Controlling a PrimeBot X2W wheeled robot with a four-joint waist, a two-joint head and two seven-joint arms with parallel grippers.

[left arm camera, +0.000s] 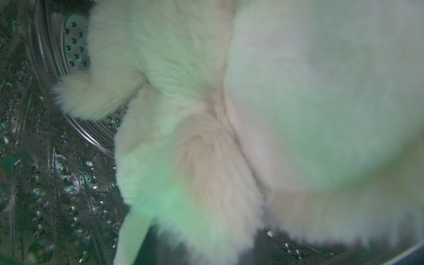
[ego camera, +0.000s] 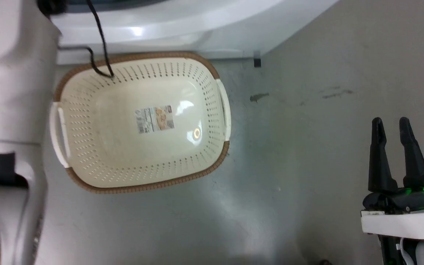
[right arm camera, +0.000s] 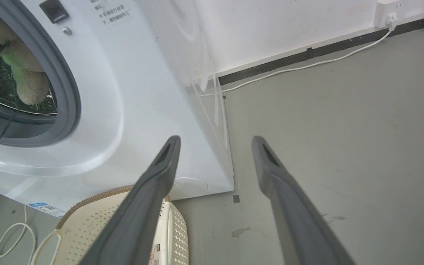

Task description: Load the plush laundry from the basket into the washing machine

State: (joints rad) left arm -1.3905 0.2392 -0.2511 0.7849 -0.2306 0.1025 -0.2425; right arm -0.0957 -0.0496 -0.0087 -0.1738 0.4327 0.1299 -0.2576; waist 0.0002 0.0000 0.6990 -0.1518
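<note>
The plush laundry (left arm camera: 289, 110) lies inside the washing machine (right arm camera: 142, 92), cream fur against the perforated steel drum (left arm camera: 20, 154). The left hand is closed narrow; whether it pinches the fur cannot be told. The basket (ego camera: 87, 147) sits on the grey floor (ego camera: 307, 147) just below the machine, near frame centre. At lower right the right hand (ego camera: 390, 121) hovers spread wide, holding nothing.

Fluffy long-pile cloth seen on plush laundry (left arm camera: 307, 110). Shiny perforated steel: drum (left arm camera: 31, 165). Glossy white casing on washing machine (right arm camera: 142, 92); gasket (right arm camera: 66, 84) matt grey, rubber-like. Smooth cream plastic, glints noted: basket (ego camera: 98, 154); rim (ego camera: 131, 189) brown, woven texture; label (ego camera: 154, 119) paper-like. Grey floor (ego camera: 307, 165) smooth, dull sheen, stained.
</note>
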